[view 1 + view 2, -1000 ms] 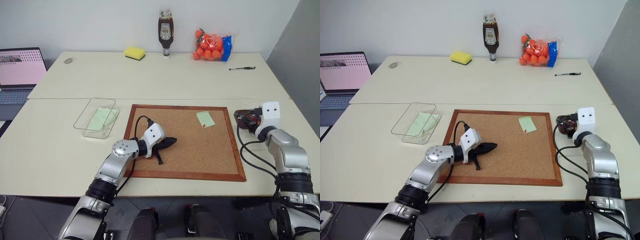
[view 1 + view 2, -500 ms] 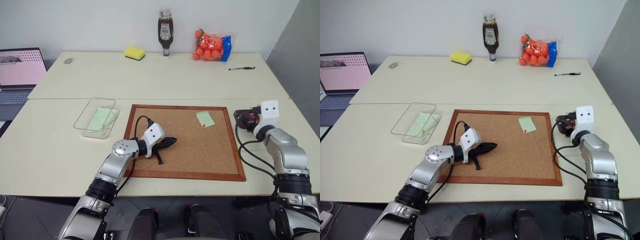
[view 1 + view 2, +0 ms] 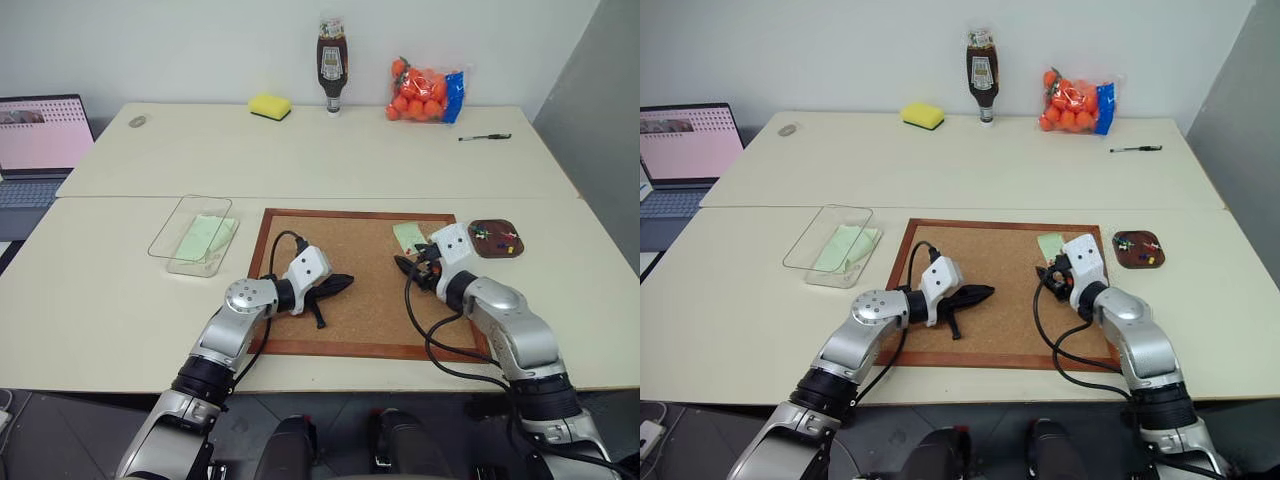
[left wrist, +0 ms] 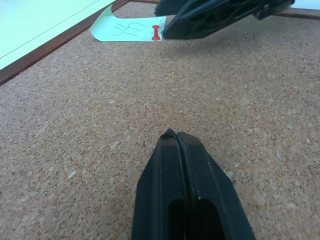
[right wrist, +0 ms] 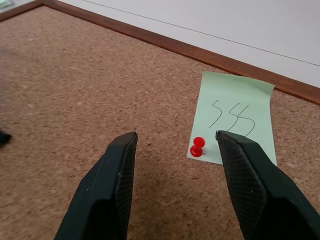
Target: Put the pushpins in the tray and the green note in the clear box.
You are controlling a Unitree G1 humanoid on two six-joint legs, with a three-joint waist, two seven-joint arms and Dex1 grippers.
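The green note (image 5: pixel 235 117) is pinned to the corkboard (image 3: pixel 370 300) by a red pushpin (image 5: pixel 197 146) — tiny, hard, best pinched at its head. The right gripper (image 5: pixel 177 187) is spread before it; the left gripper (image 4: pixel 187 150) is closed, empty.

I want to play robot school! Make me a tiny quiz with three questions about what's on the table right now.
1. True or false: the red pushpin is stuck in the green note on the corkboard.
2. Which gripper is open? A) left gripper B) right gripper
3. Fill in: the other pushpins already lie in the brown ____.

Key
1. True; it pins the note's corner.
2. B; its fingers stand apart on either side of the red pushpin, while the left is shut over bare cork.
3. tray, beside the corkboard.
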